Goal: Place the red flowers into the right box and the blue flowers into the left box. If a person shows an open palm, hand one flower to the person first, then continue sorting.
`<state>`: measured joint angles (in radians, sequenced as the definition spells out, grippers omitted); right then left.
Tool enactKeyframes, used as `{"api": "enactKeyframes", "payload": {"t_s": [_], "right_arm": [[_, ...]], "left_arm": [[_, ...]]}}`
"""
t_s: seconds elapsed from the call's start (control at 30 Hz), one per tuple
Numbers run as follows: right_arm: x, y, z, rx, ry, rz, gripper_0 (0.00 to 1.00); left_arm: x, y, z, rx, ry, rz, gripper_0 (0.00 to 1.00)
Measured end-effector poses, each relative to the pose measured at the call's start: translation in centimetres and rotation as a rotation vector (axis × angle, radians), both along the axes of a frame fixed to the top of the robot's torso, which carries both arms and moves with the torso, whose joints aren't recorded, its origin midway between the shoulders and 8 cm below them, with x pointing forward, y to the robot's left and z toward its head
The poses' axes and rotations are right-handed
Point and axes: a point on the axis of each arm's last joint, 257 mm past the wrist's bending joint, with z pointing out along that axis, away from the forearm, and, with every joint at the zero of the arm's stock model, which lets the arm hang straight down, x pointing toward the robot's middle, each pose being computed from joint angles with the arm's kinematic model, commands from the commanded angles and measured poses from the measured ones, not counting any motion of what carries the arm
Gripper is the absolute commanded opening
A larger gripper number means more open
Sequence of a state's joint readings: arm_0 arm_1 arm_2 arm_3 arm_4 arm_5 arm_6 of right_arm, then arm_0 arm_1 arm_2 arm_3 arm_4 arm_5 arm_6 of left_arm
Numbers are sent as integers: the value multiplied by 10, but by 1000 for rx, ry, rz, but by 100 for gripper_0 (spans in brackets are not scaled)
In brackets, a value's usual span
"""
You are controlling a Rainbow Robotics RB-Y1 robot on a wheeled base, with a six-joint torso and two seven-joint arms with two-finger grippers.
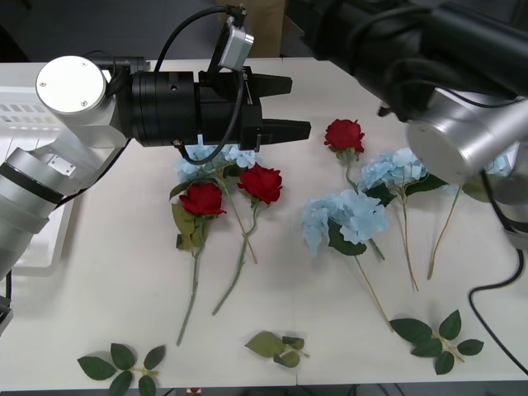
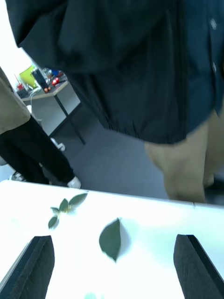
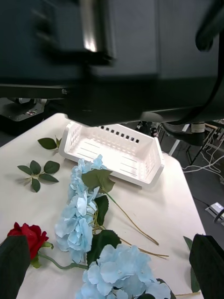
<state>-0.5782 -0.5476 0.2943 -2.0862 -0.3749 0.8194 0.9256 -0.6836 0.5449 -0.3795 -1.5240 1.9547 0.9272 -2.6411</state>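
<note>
My left gripper hangs open above the table's middle, over a blue flower. Two red flowers lie just in front of it, a third to its right. More blue flowers lie right of centre. The left box sits at the table's left edge. In the left wrist view the right box stands beyond blue flowers and a red flower. My right gripper is open, facing a person in a dark jacket and tan trousers.
Loose green leaf sprigs lie along the table's front edge. My right arm's silver elbow hangs over the table's right side. More leaves lie on the table near the person.
</note>
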Motion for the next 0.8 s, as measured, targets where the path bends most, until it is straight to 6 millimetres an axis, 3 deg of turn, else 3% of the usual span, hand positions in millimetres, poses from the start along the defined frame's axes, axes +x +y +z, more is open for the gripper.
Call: {"api": "enactKeyframes", "payload": {"t_s": [0.1,0.23,0.43,0.53,0.6,0.8], "right_arm": [[-7,-40,-22,3,73,-17,74],[-8,-108,-66,-32,189,-100,74],[-5,-200,-143,-268,242,-212,74],[-12,-233,-183,-424,252,-214,74],[-22,-248,-207,-434,300,-221,74],[-60,-300,-254,-465,403,-275,74]], "left_arm": [[0,0,0,0,0,0,100],[0,0,0,-1,1,0,100],[0,0,-1,-1,3,0,100],[0,0,-1,-2,4,1,100],[0,1,-1,-2,5,1,100],[0,1,-2,-1,6,2,100]]}}
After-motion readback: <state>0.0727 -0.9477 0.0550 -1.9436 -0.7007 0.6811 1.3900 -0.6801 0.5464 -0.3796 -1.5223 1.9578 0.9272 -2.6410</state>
